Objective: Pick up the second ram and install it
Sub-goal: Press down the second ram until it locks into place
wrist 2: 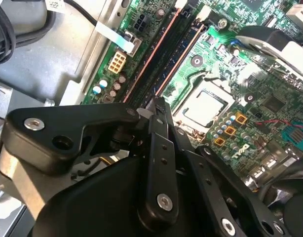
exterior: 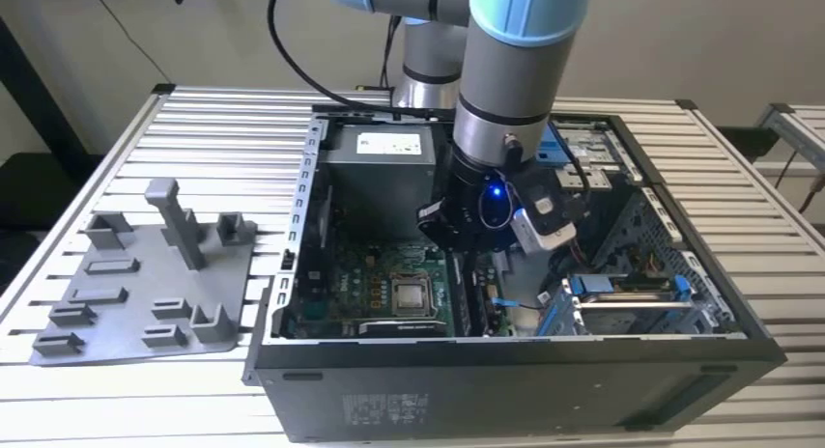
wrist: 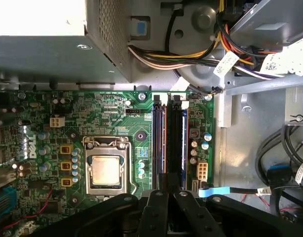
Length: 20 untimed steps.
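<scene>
- Slatted metal bench [exterior: 193, 120] runs under everything, with a pale wall behind it.
- At the exterior view's left, a grey fixture plate [exterior: 142, 294] lies flat on the bench. Its small blocks and one tall post stand upright.
- Just beside it, an open black computer case [exterior: 516, 390] lies on its side with the motherboard facing up.
- Inside the case, a grey power supply [exterior: 381, 154] sits at the far end. The processor socket [exterior: 412, 295] lies on the green board nearer the front wall.
- The robot arm [exterior: 516, 71] comes down from above into the middle of the case. Its gripper [exterior: 467, 247] hangs low over the board, just to the right of the socket in the exterior view.
- In the first wrist view, the second ram [wrist: 174, 143] stands on edge in the memory slots beside the socket [wrist: 106, 170]. It shows as a long dark strip running from the slot latches under the gripper [wrist: 171, 195].
- The jaws are drawn narrow, with nothing between them. I cannot tell whether it is fully seated.
- In the second wrist view, the gripper [wrist 2: 159, 106] sits over the middle of the same slot, with the second ram [wrist 2: 161, 54] stretching away from it.
- At the exterior view's right, blue drive clips [exterior: 619, 289] sit in the bay.
</scene>
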{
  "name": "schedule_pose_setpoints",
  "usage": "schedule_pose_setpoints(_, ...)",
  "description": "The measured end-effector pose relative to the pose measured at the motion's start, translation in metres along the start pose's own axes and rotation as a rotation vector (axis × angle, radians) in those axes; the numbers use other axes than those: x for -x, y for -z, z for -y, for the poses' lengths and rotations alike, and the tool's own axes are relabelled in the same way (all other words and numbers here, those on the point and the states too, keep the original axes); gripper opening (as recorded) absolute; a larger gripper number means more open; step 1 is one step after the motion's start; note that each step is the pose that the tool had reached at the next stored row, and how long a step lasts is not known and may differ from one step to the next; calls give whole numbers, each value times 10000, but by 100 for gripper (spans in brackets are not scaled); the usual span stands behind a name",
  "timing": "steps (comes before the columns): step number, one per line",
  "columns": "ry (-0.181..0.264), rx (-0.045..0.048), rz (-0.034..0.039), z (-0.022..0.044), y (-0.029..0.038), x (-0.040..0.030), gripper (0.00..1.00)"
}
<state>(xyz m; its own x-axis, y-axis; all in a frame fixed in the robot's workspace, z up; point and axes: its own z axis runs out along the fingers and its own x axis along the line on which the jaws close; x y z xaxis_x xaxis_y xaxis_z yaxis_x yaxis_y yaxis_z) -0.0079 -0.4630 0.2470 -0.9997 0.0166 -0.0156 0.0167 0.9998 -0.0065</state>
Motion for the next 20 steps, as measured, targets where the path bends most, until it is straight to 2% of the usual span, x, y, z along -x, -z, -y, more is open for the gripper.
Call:
schedule_pose_setpoints(11,85,3,1,0,6,0,11)
schedule_pose_setpoints(20,1524,25,10,0,6,0,11)
